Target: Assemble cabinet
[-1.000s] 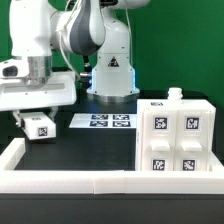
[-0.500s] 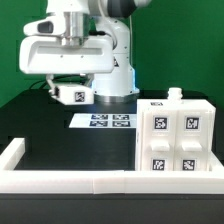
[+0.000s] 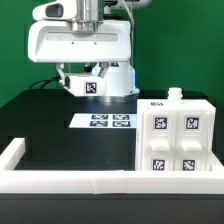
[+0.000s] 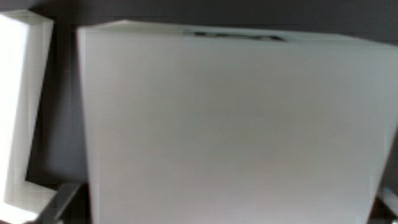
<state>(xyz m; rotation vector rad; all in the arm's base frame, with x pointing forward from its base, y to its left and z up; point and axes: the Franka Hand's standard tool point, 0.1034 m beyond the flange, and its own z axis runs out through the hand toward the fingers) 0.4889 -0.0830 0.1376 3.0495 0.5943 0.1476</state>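
The white cabinet body [image 3: 176, 138] stands on the black table on the exterior view's right, with square tags on its front face. My gripper [image 3: 90, 90] hangs high above the table's middle and is shut on a white cabinet panel [image 3: 91, 85] that shows one tag. In the wrist view this panel [image 4: 222, 110] fills most of the picture between the jaws, and a dark fingertip [image 4: 61, 201] shows at its edge. The panel is well apart from the cabinet body, up and to the exterior view's left of it.
The marker board [image 3: 105, 121] lies flat on the table below the gripper. A low white border wall [image 3: 70, 180] runs along the front and the exterior view's left; it also shows in the wrist view [image 4: 22, 100]. The robot base [image 3: 112, 78] stands behind.
The gripper has risen from low on the exterior view's left and moved right to above the middle, carrying the panel. The cabinet body has not moved.
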